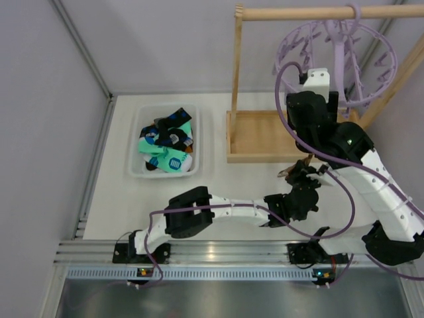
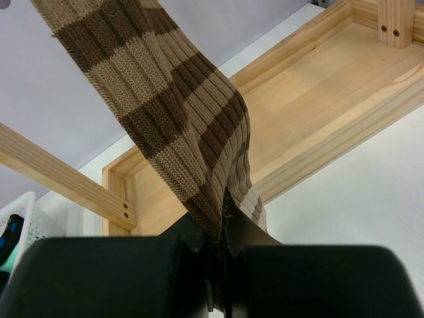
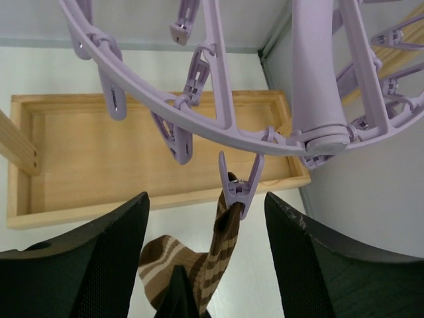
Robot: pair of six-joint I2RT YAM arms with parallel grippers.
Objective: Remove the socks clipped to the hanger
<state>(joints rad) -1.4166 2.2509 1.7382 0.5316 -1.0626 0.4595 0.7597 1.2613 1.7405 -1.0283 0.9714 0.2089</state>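
The lavender hanger [image 1: 338, 53] hangs from the wooden rail at the back right. In the right wrist view one of its clips [image 3: 237, 189] still pinches the top of a brown striped sock [image 3: 225, 248]. My left gripper [image 2: 223, 215] is shut on the lower part of this sock [image 2: 179, 112], which stretches up and left from the jaws. In the top view the left gripper [image 1: 301, 175] sits just in front of the wooden base. My right gripper [image 3: 207, 199] is open, its fingers [image 3: 106, 258] on either side of the clip and just below it, touching nothing.
A white bin [image 1: 138, 130] at the back left holds several teal and black socks [image 1: 169, 142]. The wooden frame has a tray base [image 1: 262, 136], an upright post [image 1: 236, 63] and a top rail [image 1: 298, 12]. Walls close in on both sides.
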